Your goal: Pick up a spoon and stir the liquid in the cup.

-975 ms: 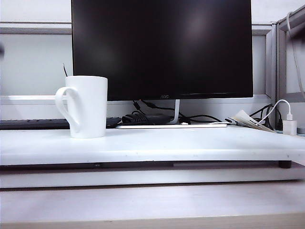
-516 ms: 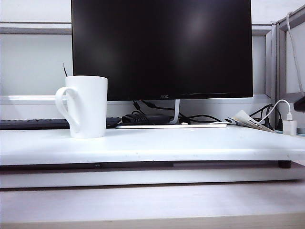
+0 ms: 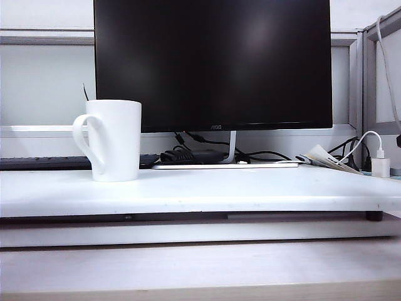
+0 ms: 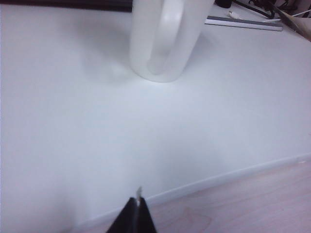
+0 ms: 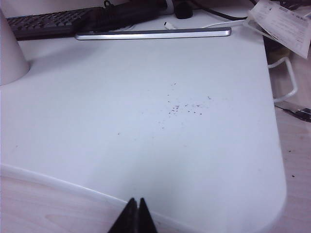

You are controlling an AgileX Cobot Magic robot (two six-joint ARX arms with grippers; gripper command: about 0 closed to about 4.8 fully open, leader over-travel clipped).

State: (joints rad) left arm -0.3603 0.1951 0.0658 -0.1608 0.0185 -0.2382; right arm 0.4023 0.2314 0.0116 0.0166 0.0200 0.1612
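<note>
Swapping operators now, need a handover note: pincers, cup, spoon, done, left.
Left pincer: shut, empty, over the near edge of the white table, facing the tall white ceramic mug.
Right pincer: shut, empty, at the near edge further right.
Thin silvery metal spoon: only its handle tip shows above the mug's rim; the mug stands at the table's left, in front of the black monitor.
Done: grasp spoon, stir.
Left: nothing.

A large dark monitor (image 3: 213,63) stands on the white desk board (image 3: 200,194); left of its stand lies a black keyboard (image 3: 44,162), right of it crumpled paper (image 3: 326,157) and what looks like a white charger (image 3: 380,166)
</note>
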